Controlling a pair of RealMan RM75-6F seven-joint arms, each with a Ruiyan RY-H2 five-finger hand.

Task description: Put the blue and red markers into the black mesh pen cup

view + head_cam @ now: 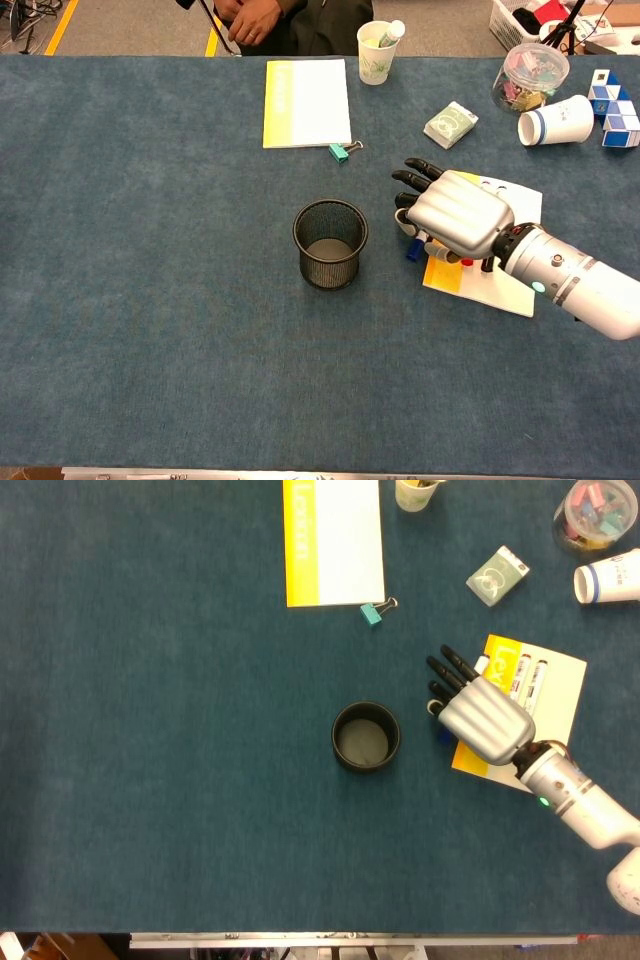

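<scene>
The black mesh pen cup (365,737) (330,243) stands upright near the table's middle with nothing in it. To its right, my right hand (482,716) (456,211) is lowered palm down over a yellow and cream sheet (560,695), its dark fingers (450,670) stretched apart. The blue marker (413,248) (443,736) pokes out from under the thumb side, and a bit of the red marker (466,262) shows below the palm. One more marker lies on the sheet beside the red one. What the palm covers is hidden. My left hand appears in neither view.
A yellow and white notebook (333,542) and a teal binder clip (372,613) lie at the back. At the back right are a green box (497,575), a tipped paper cup (607,578) and a jar of clips (595,512). A person (270,20) sits beyond the far edge.
</scene>
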